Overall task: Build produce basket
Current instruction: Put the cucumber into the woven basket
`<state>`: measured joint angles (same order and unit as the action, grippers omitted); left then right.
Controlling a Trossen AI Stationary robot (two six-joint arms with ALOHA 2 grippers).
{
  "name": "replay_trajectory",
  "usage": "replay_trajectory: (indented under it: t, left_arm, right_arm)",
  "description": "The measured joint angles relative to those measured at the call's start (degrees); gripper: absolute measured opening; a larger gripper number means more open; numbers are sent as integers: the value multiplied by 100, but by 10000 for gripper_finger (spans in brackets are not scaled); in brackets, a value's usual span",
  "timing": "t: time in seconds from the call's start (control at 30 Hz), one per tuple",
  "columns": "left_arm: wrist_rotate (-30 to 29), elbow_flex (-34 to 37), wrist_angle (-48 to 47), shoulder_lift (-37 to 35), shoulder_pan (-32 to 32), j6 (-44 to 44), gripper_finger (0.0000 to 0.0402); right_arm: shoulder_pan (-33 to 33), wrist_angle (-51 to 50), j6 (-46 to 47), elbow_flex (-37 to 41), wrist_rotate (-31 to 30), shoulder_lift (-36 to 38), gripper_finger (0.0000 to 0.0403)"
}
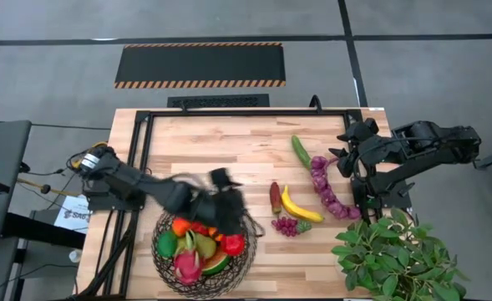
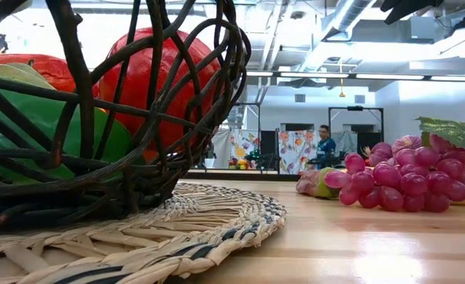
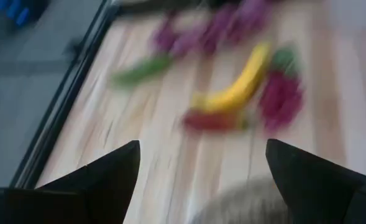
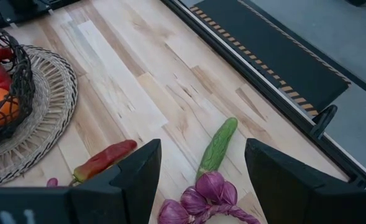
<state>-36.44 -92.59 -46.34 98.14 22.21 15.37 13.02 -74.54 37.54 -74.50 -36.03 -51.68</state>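
**Dark wire basket part-filled, more produce lying on the table**

Dark brown woven wire is forming the basket, which is sitting on a round straw mat at the near left of the wooden table. Inside it an orange, a green fruit, a pink dragonfruit, a watermelon slice and a red apple are lying together. The left gripper is hovering over the basket's far rim, its fingers spread wide and holding nothing. Beside the basket, toward the right, a red pepper, a banana and purple grapes are lying close together. Farther off, a green cucumber and a string of purple onions are resting. The right gripper is hanging above the onions and cucumber, wide and empty. A leafy green plant is standing at the near right corner.
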Motion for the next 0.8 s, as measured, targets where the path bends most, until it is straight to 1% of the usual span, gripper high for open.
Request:
replay_trajectory:
  t: [0.1,0.17,0.3,0.37,0.4,0.5,0.53,0.63,0.67,0.73,0.8]
  left_arm:
    - [833,6,1357,316,-551,-1393,334]
    - [1401,8,2213,576,-905,-1989,334]
    - [2625,6,3386,1171,-1486,-2572,334]
    - [3055,12,3703,1474,-1700,-2732,334]
    - [3180,12,3944,1627,-1791,-2771,334]
    - [3178,10,4332,2013,-2026,-2505,334]
    - [3044,10,4364,2116,-2094,-2278,334]
    - [2163,12,4564,2414,-2287,-1435,334]
    - [1983,12,4702,2489,-2350,-1248,334]
    - [1952,12,5147,2603,-2492,-1053,334]
    - [2097,-34,5674,2731,-2626,-956,334]
  right_arm:
    - [0,0,3,0,2,0,255]
    - [0,0,4,0,2,-2,255]
    - [0,-13,14,0,5,-1,255]
    - [0,-17,15,0,5,0,255]
    - [0,-22,13,0,7,0,255]
    - [0,-28,13,0,7,0,255]
    - [0,-33,13,0,7,-1,255]
    - [0,-39,11,0,7,-1,255]
    - [0,-39,9,0,6,-2,255]
    - [0,-33,-4,0,4,0,255]
    - [0,-27,-4,0,-4,-2,255]
